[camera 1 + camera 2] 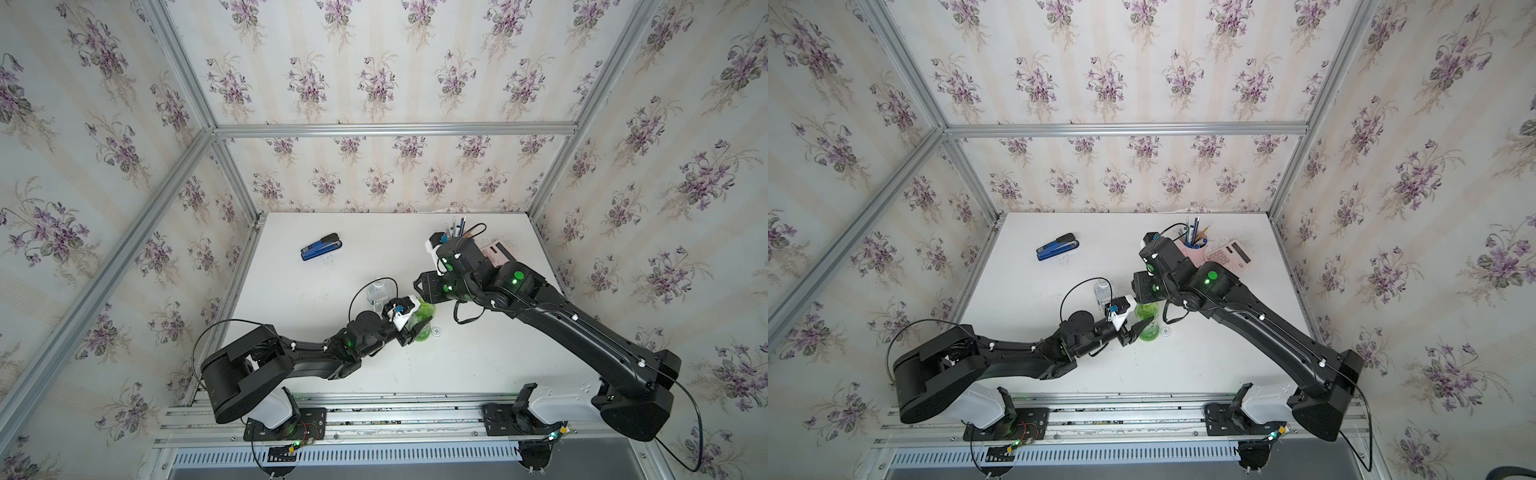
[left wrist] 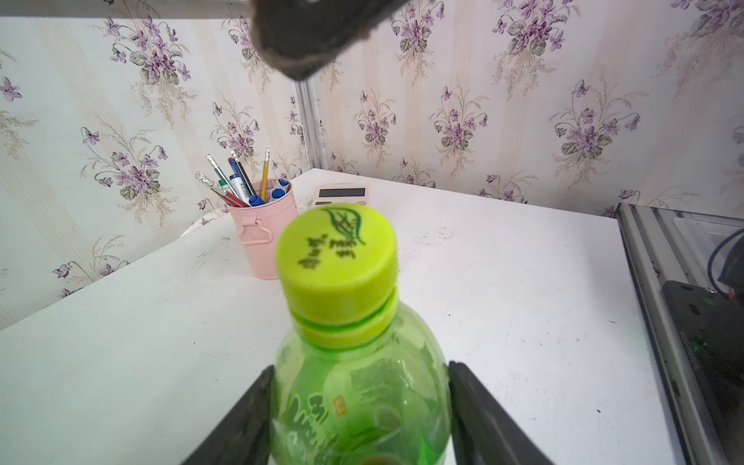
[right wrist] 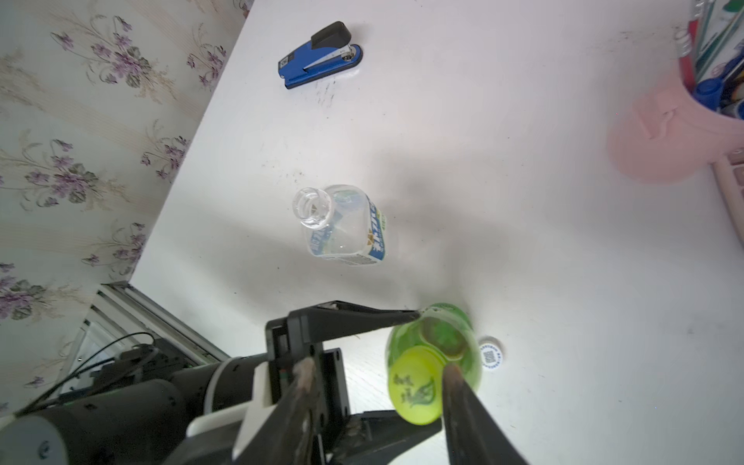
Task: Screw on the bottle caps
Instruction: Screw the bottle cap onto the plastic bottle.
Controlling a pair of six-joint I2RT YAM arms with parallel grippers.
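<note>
Yellow-green plastic, the round screw cap (image 2: 336,257) sits on the neck of the curvy translucent green bottle (image 2: 354,394). The bottle stands on the white desk (image 2: 523,322), pinched at its body by the left claw (image 2: 361,370). The right claw (image 3: 376,366) hangs just above, jaws apart, holding nothing. A gap shows under the cap's skirt, so I'd guess it isn't fully down. A crooked re-grip could cross the threads, and a hard squeeze could buckle the thin wall. The small white round cap (image 3: 490,355) lies just beside the base, easily knocked. The short clear bottle with a blue label (image 3: 342,225) stands uncapped nearby. The green cap carries a dark leaf mark and characters I can't read, and the lettering on both labels is too blurred.
</note>
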